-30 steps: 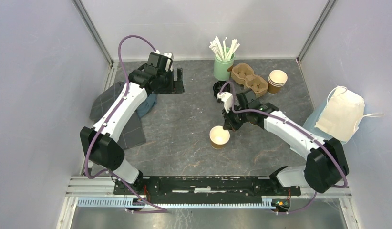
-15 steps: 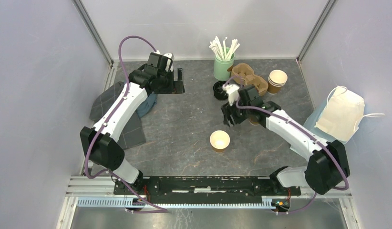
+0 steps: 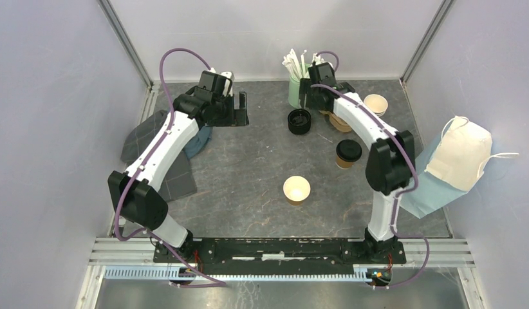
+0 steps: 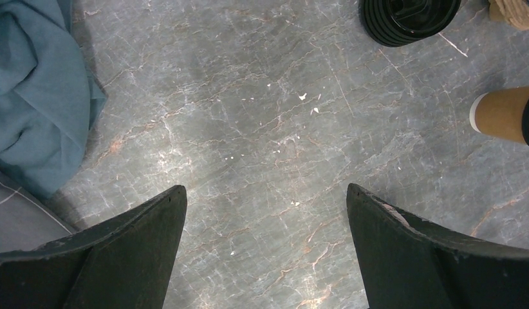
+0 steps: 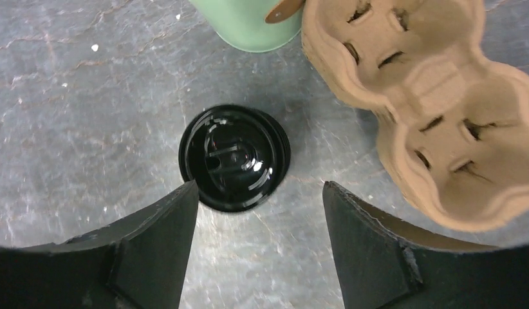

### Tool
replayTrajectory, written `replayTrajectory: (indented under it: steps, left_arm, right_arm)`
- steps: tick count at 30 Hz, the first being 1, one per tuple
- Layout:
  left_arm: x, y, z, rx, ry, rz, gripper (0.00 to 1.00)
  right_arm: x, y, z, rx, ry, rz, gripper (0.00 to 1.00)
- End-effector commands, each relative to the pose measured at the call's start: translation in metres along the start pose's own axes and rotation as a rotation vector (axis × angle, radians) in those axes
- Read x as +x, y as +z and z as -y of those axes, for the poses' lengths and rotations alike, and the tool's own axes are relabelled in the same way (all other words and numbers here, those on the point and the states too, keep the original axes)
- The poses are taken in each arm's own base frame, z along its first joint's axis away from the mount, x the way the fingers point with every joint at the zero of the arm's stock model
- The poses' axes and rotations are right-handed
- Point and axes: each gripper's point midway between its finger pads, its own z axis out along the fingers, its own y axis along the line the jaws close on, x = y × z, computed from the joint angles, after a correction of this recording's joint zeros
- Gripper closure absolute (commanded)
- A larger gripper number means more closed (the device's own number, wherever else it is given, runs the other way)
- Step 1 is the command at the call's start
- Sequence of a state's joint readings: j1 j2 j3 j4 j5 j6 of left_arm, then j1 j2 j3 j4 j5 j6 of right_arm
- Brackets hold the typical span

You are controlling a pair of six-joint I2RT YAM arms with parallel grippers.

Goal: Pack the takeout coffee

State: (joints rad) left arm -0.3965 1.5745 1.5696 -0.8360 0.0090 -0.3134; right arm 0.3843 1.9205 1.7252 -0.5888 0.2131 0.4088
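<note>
Lidded cup: a small brown kraft-paper cup with a round black plastic lid (image 3: 348, 153) stands upright on the dark grey marbled tabletop (image 3: 249, 174), right of centre, just beside the right arm's elbow. Nothing grips it. The left wrist view catches it at its right edge.
Open cup: a brown paper cup with a cream inside and no lid (image 3: 296, 190) stands upright nearer the arm bases, left of the lidded one and apart from it.
Lid stack: a stack of round black plastic lids (image 5: 235, 158) sits further back, near the moulded brown pulp cup carrier (image 5: 436, 109), whose pockets hold nothing.
Right gripper (image 5: 259, 193): it hangs over the near edge of the lid stack with its dark fingers spread wide and nothing between them.
Stirrer pot: a pale green cup holding white stirrers (image 3: 300, 90) stands just behind the lid stack.
Spare cups: a short stack of lidless brown cups (image 3: 376, 104) stands right of the carrier.
Left gripper (image 4: 265, 193): its fingers are spread wide over bare tabletop at the back left, holding nothing.
Cloths: a crumpled teal cloth (image 4: 37, 96) lies by the left gripper, against a grey quilted cloth (image 3: 152, 154).
Bag: a light blue paper bag (image 3: 464, 151) with a cream inside stands at the right edge.
</note>
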Motion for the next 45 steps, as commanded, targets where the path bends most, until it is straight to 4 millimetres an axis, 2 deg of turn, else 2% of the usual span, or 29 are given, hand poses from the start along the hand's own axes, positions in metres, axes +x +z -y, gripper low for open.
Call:
replayTrajectory:
  steps: [1, 7, 10, 20, 28, 31, 45]
  left_arm:
    - [-0.014, -0.016, -0.001, 0.004, -0.012, 0.057, 0.01]
    - [-0.014, -0.015, -0.004, -0.002, -0.01, 0.054, 0.01]
    - [-0.015, -0.014, -0.005, -0.004, -0.012, 0.053, 0.01]
    - [-0.015, -0.011, -0.007, -0.008, -0.01, 0.047, 0.01]
    - [-0.015, -0.012, -0.007, -0.009, -0.012, 0.051, 0.01]
    - [-0.015, -0.013, -0.008, -0.01, -0.011, 0.05, 0.01]
    - [-0.013, -0.013, -0.008, -0.006, -0.011, 0.048, 0.01]
  right_arm:
    - [-0.006, 0.02, -0.005, 0.064, 0.065, -0.012, 0.25]
    - [0.007, 0.038, 0.004, 0.125, 0.017, -0.025, 0.37]
    - [0.017, 0.045, 0.006, 0.147, -0.02, -0.046, 0.39]
    - [0.028, 0.062, 0.003, 0.197, -0.106, -0.06, 0.46]
    - [0.029, 0.065, 0.008, 0.249, -0.147, -0.054, 0.57]
    - [0.03, 0.066, 0.009, 0.252, -0.151, -0.052, 0.58]
    - [0.027, 0.068, 0.006, 0.244, -0.135, -0.043, 0.76]
